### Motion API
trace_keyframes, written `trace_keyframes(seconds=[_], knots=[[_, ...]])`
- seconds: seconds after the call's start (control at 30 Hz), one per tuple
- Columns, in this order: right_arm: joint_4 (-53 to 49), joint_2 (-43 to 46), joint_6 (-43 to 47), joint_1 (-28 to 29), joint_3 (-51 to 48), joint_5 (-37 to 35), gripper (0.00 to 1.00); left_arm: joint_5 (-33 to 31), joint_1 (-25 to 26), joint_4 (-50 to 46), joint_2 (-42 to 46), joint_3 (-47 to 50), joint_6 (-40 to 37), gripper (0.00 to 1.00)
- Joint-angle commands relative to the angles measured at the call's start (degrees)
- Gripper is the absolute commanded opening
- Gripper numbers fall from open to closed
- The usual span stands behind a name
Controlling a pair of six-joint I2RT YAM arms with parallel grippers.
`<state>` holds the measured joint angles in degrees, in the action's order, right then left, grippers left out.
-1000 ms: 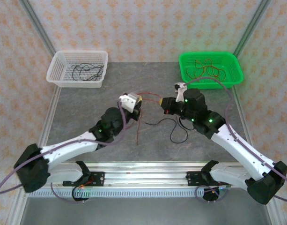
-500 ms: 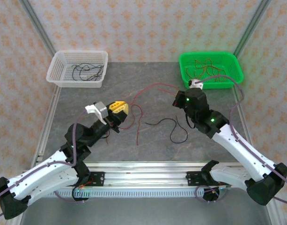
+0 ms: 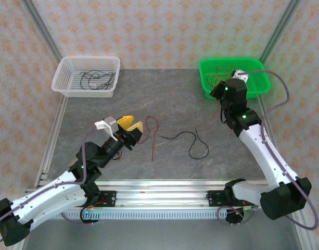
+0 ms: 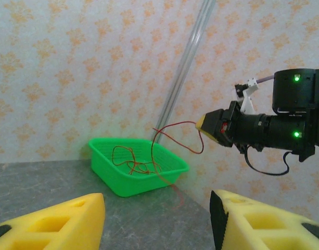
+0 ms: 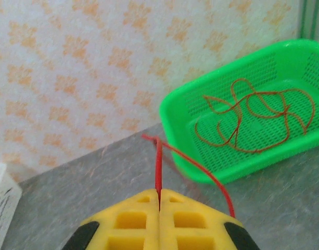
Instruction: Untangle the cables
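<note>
Currently on view, item by item.

1. Left fingers: yellow, spread apart, nothing between them; raised over the near-left part of the bench.
2. Right fingers: yellow, pressed together, pinching the held red wire at their tips; raised by the near-left rim of the green basket.
3. Held red wire: rises from the closed tips, then bends over and trails back down to one side, off the bench. Whether its free end reaches the green basket cannot be told.
4. Green basket: far right corner of the bench, holding a loose tangle of red wires.
5. White basket: far left corner of the bench, holding several black wires in loops.
6. Loose red wire: lying on the bench a little left of its middle, just beside the left fingers, running toward the near edge.
7. Loose black wire: lying curled at the middle of the bench, near the loose red wire on its right; whether the two touch cannot be told.
</note>
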<state>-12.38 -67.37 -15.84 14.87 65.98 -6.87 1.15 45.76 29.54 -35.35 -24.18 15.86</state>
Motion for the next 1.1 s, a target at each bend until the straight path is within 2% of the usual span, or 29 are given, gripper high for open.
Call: trace_keyframes(seconds=[0.0, 0.3, 0.67, 1.07], knots=[[2.9, -3.0, 3.8, -4.2, 4.2, 1.8, 0.00, -1.8, 0.1, -2.3, 1.1, -0.6, 2.0, 0.54], [5.8, -16.4, 5.5, -13.3, 15.6, 7.8, 0.00, -3.7, 0.4, -8.1, 2.1, 0.2, 6.0, 0.54], [5.0, -36.8, 8.8, -17.0, 29.1, 7.6, 0.00, -6.9, 0.7, -16.1, 3.1, 0.2, 11.5, 0.54], [3.5, -51.8, 6.6, -20.8, 34.1, 7.5, 0.00, -7.9, 1.1, -20.4, 0.9, -1.0, 15.2, 0.55]])
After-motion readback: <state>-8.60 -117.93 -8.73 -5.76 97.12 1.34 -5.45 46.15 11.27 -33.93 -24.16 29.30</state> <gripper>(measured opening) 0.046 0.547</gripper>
